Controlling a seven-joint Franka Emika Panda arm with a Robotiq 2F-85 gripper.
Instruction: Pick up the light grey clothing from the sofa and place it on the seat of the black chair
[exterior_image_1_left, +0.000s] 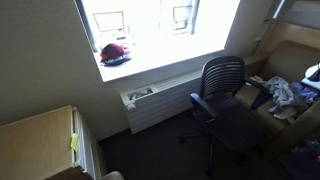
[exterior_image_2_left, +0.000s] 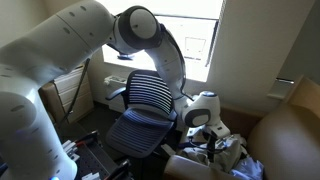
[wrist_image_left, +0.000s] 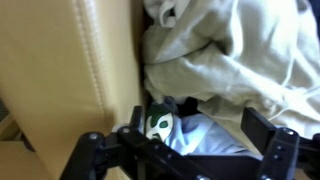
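Note:
The light grey clothing (wrist_image_left: 205, 140) lies crumpled on the tan sofa (wrist_image_left: 60, 60), with a green and white print at its left edge. My gripper (wrist_image_left: 200, 128) is open, one finger on each side of the clothing, low over it. In both exterior views the clothing pile (exterior_image_1_left: 281, 93) (exterior_image_2_left: 230, 156) sits on the sofa seat, next to the black chair (exterior_image_1_left: 225, 100) (exterior_image_2_left: 145, 100). The gripper (exterior_image_2_left: 212, 146) hangs down into the pile. The chair's seat (exterior_image_2_left: 138, 131) is bare.
A cream garment (wrist_image_left: 235, 45) lies bunched just beyond the grey one. The sofa's arm and back (exterior_image_2_left: 292, 125) stand close beside the gripper. A radiator (exterior_image_1_left: 160, 100) runs under the window, and a red item (exterior_image_1_left: 115, 53) sits on the sill. A wooden cabinet (exterior_image_1_left: 35, 140) stands nearby.

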